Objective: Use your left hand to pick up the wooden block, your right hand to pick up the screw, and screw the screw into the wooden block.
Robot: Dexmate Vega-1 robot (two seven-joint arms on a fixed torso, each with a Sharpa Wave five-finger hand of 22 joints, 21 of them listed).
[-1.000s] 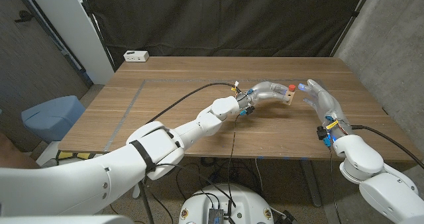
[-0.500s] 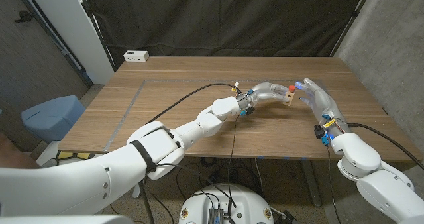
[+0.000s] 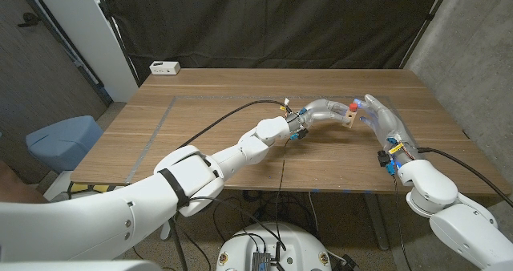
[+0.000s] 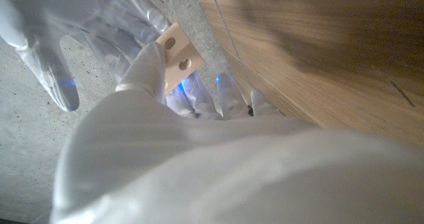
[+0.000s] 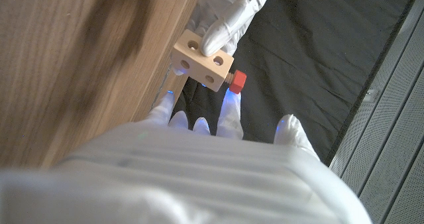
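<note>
In the head view my left hand (image 3: 323, 111) grips the small wooden block (image 3: 348, 119) above the table's right middle. A red-headed screw (image 3: 353, 107) sticks out of the block. My right hand (image 3: 386, 122) stands just right of it, fingers spread, their tips close to the screw head. The right wrist view shows the block (image 5: 202, 61) with its holes, the red screw head (image 5: 237, 81) projecting from one side, a left-hand finger (image 5: 232, 22) on the block, and my right fingertips (image 5: 225, 121) just short of the screw. In the left wrist view the block (image 4: 177, 52) sits between my left fingers.
A white power box (image 3: 164, 67) lies at the table's back left corner. A black cable (image 3: 232, 115) runs along my left arm over the tabletop. A thin tape line (image 3: 157, 133) crosses the left part of the wooden table (image 3: 216, 91). A blue seat (image 3: 64, 139) stands off the table's left side.
My right hand has crept left and a little forward, closing the gap to the block and screw. The left hand and block have stayed in place.
</note>
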